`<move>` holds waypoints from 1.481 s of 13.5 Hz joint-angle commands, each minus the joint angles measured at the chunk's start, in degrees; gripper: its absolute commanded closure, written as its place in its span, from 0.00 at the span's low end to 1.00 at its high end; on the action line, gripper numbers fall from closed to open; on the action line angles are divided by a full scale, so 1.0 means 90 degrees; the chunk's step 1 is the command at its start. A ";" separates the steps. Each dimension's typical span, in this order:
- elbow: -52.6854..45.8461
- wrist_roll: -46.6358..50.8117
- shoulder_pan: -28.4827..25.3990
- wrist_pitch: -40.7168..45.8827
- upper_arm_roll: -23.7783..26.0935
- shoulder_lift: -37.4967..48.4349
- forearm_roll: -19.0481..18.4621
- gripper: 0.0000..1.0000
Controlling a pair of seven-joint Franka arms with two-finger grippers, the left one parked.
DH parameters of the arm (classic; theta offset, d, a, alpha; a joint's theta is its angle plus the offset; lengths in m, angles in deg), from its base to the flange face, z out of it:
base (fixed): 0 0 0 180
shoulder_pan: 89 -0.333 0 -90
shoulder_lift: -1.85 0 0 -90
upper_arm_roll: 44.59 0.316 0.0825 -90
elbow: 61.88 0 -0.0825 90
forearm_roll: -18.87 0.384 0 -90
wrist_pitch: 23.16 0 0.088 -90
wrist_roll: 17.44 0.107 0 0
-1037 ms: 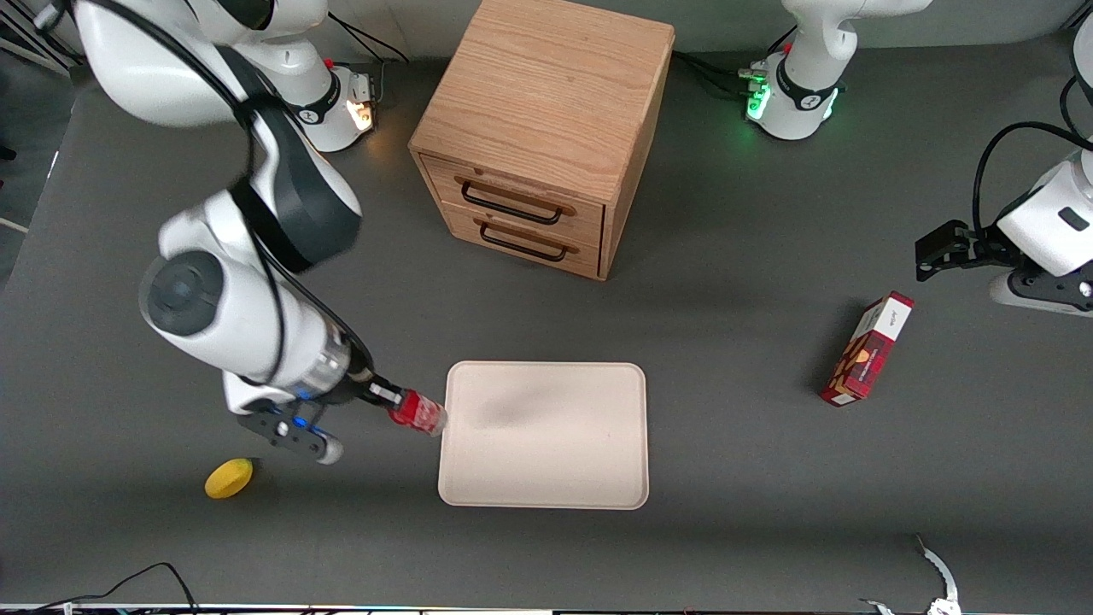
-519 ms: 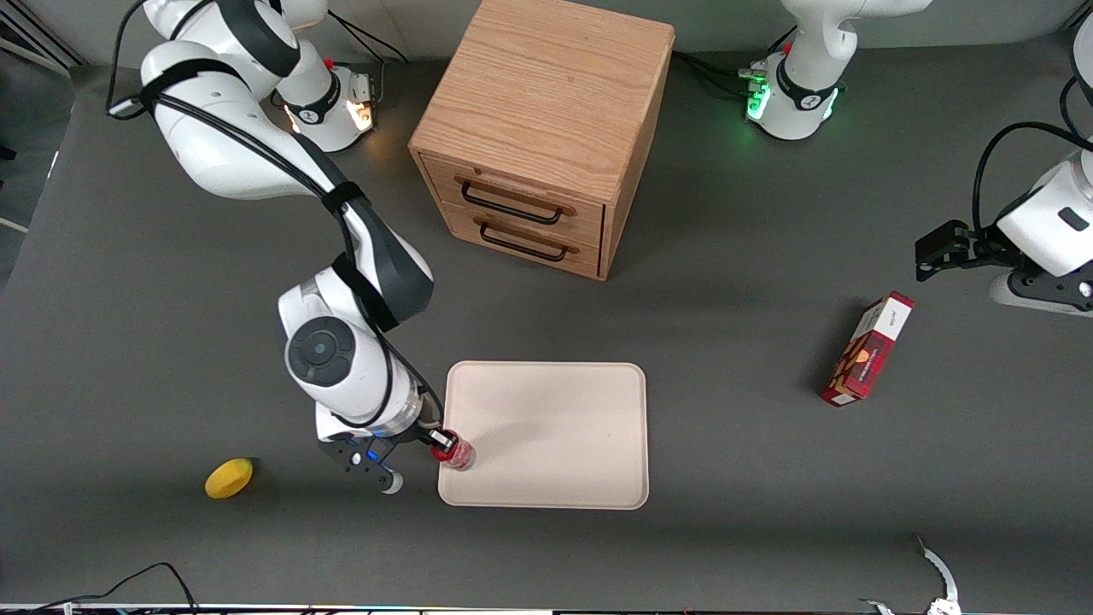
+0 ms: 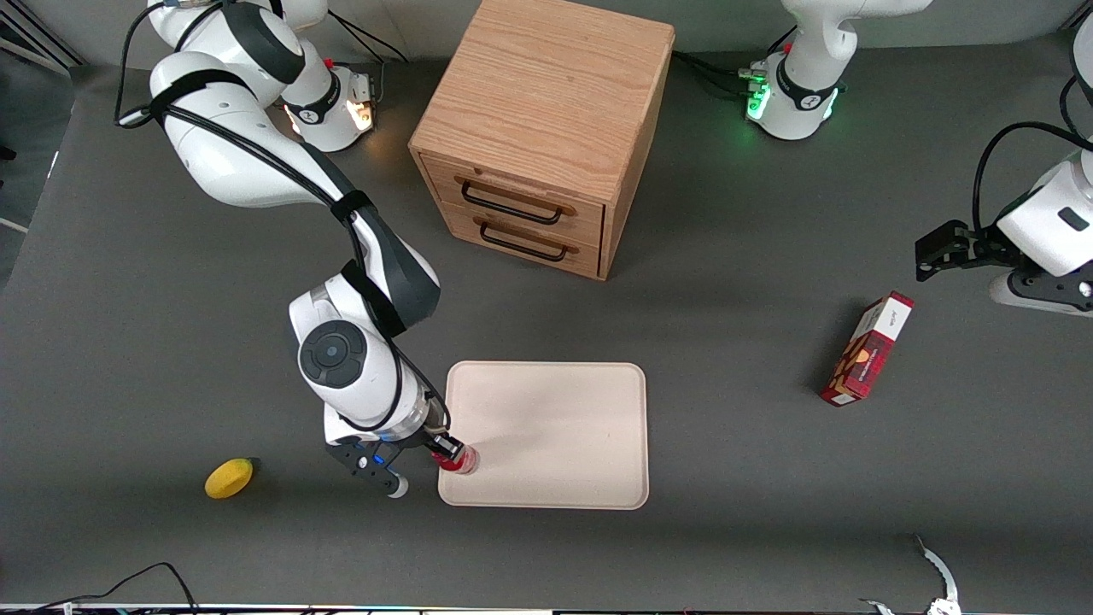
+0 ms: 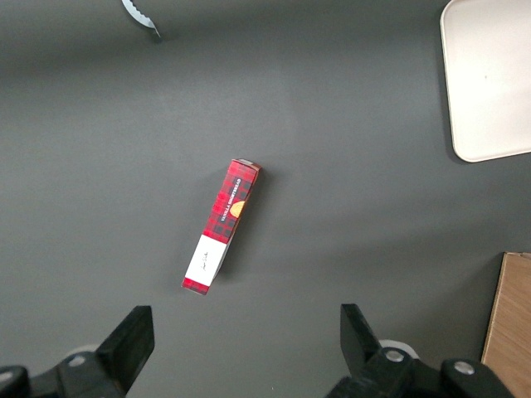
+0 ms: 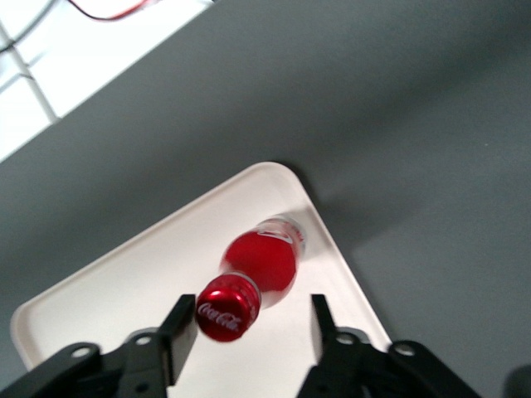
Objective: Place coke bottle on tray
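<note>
Coke bottle (image 5: 259, 264) upright over tray (image 3: 564, 427) corner nearest working arm, base apparently on or just above it; contact unclear. Gripper (image 5: 249, 325) fingers spread either side of red cap, one touching, not visibly clamping. You lift straight up, avoid tipping bottle near rim. Wrist view shows finger gap; front view hides it, shows tray room.

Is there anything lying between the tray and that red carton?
No. In the front view only bare grey table separates the tray from the red carton. The gripper with the coke bottle is at the tray's working-arm end.
</note>
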 commanded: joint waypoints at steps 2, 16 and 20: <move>0.0207 -0.0372 0.0103 0.1325 0.0533 0.1341 -0.0399 0.00; 0.6213 -0.5541 0.1266 0.1792 -0.2033 0.7576 0.2735 0.00; 0.5895 -0.5552 0.1266 0.2159 -0.2217 0.7363 0.2735 0.00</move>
